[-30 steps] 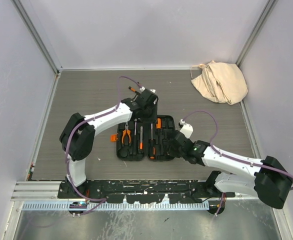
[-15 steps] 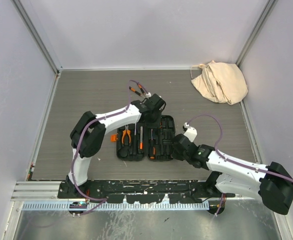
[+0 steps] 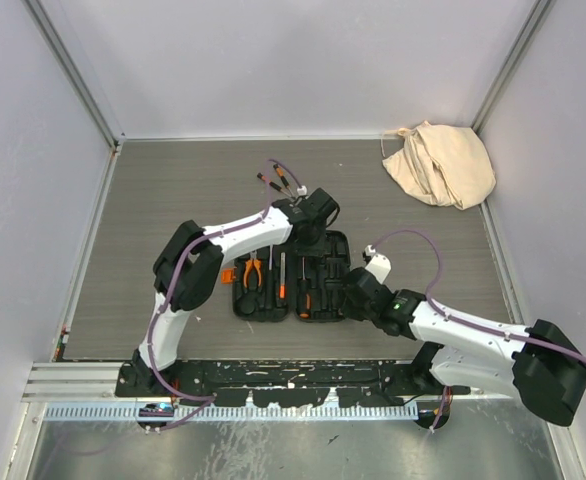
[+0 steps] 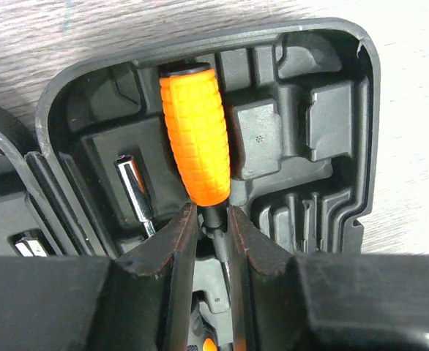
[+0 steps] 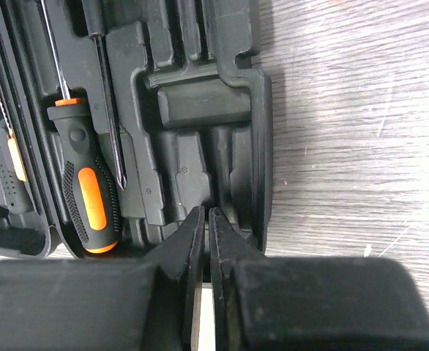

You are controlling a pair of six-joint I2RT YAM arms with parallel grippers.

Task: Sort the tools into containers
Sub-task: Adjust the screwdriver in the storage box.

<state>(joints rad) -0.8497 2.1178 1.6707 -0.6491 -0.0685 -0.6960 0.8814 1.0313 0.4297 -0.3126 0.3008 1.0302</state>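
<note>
The case lies open in the middle of the worktop, both halves flat, with pliers in its left half. A bag sits well apart in the far right corner. From above, both arms reach to the right half and their wrists hide the fingers.

Only the left wrist view shows the left tool still part open over the dark shaft of a driver just below its orange handle, which lies in a slot at the case's end. Only the right wrist view shows the right tool pressed together, with nothing visibly between its fingers, over the moulded slots by the case's rim. A second driver lies in a slot to its left.
</note>
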